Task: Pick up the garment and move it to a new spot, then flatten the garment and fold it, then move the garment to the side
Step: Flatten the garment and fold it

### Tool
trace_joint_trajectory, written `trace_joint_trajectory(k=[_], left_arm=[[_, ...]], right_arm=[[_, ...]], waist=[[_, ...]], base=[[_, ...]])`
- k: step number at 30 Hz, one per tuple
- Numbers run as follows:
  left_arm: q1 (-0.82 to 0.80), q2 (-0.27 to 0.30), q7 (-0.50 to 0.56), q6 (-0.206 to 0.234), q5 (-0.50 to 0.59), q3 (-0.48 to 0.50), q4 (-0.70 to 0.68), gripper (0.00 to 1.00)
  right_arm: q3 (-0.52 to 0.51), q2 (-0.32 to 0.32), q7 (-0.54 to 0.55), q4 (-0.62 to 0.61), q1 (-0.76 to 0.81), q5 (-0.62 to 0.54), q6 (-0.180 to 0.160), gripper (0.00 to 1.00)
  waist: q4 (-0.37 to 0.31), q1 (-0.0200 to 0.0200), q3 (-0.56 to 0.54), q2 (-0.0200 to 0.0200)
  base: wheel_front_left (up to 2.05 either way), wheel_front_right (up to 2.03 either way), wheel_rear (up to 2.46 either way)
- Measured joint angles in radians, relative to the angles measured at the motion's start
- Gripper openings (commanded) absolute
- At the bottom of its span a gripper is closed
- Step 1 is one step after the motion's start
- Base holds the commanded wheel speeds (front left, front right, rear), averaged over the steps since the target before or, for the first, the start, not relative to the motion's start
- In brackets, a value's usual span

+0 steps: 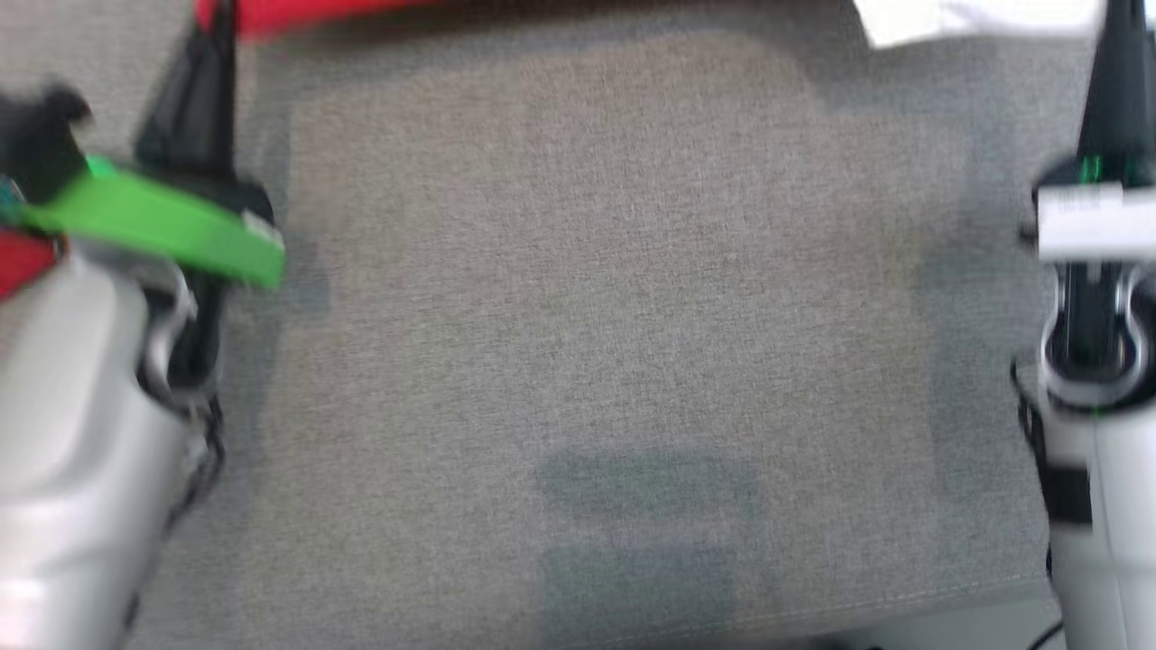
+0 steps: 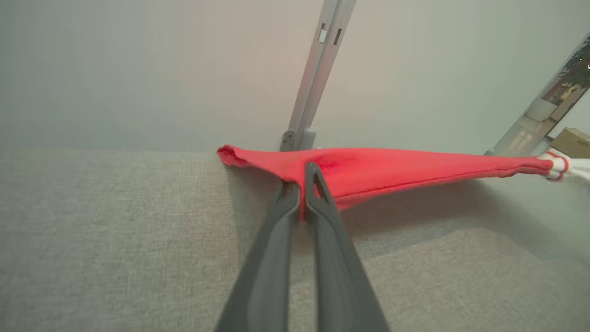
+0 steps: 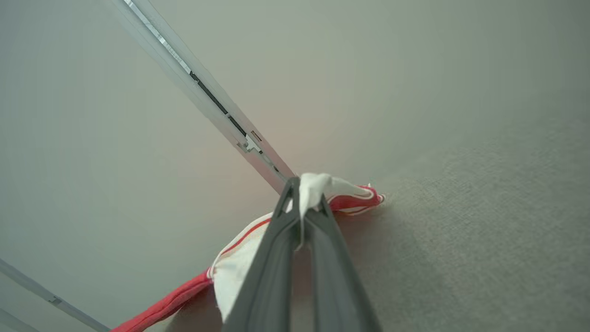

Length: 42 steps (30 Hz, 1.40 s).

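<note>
The red-and-white fabric garment [image 2: 392, 168] is held stretched between the two grippers over the far edge of the grey woven-fabric surface [image 1: 578, 316], close to a pale wall [image 2: 138, 69]. The left gripper [image 2: 302, 180] is clamped on the red end of the garment, with the fingers pressed together on the cloth. The right gripper [image 3: 304, 193] is clamped on the white, red-striped end. A shadow is cast on the surface beneath the garment.
</note>
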Motion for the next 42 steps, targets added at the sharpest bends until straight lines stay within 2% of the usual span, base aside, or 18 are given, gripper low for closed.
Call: trace_joint_trajectory(k=[4, 10, 17, 24, 30, 35, 42], left_arm=[[0.213, -0.025, -0.001, 0.0, 0.047, 0.03, -0.037, 0.0], [0.498, -0.093, -0.001, 0.025, 0.12, 0.047, -0.054, 0.0], [0.736, -0.132, -0.001, 0.077, 0.124, 0.064, -0.1, 0.0], [0.892, -0.128, 0.029, 0.123, 0.091, 0.065, -0.197, 0.0], [0.937, -0.098, 0.119, 0.15, 0.045, 0.076, -0.261, 0.0], [0.919, -0.094, 0.209, 0.175, 0.006, 0.082, -0.311, 0.0], [0.789, -0.085, 0.362, 0.207, -0.042, 0.089, -0.377, 0.0]], right_arm=[[-0.054, 0.035, 0.033, -0.118, 0.239, 0.021, 0.0, 0.0], [-0.085, 0.073, 0.075, -0.17, 0.549, 0.009, 0.0, 0.0], [-0.079, 0.092, 0.074, -0.15, 0.798, 0.031, 0.0, 0.0], [-0.067, 0.097, 0.044, -0.156, 0.937, 0.056, 0.0, 0.0], [-0.063, 0.098, 0.052, -0.155, 0.935, 0.056, 0.0, 0.0], [-0.066, 0.098, 0.069, -0.133, 0.84, 0.033, 0.0, 0.0], [-0.081, 0.082, 0.111, -0.079, 0.654, -0.039, 0.0, 0.0]], waist=[[0.014, -0.0001, -0.065, 0.0], [0.037, -0.0001, -0.193, 0.0], [0.055, -0.0001, -0.316, 0.0], [0.067, -0.0001, -0.391, 0.0], [0.064, -0.0001, -0.396, 0.0], [0.06, -0.0001, -0.384, 0.0], [0.066, -0.0001, -0.348, 0.0]], base=[[0.0, 0.0, 0.0], [0.0, 0.0, 0.0], [0.0, 0.0, 0.0], [0.0, 0.0, 0.0], [0.0, 0.0, 0.0], [0.0, 0.0, 0.0], [0.0, 0.0, 0.0]])
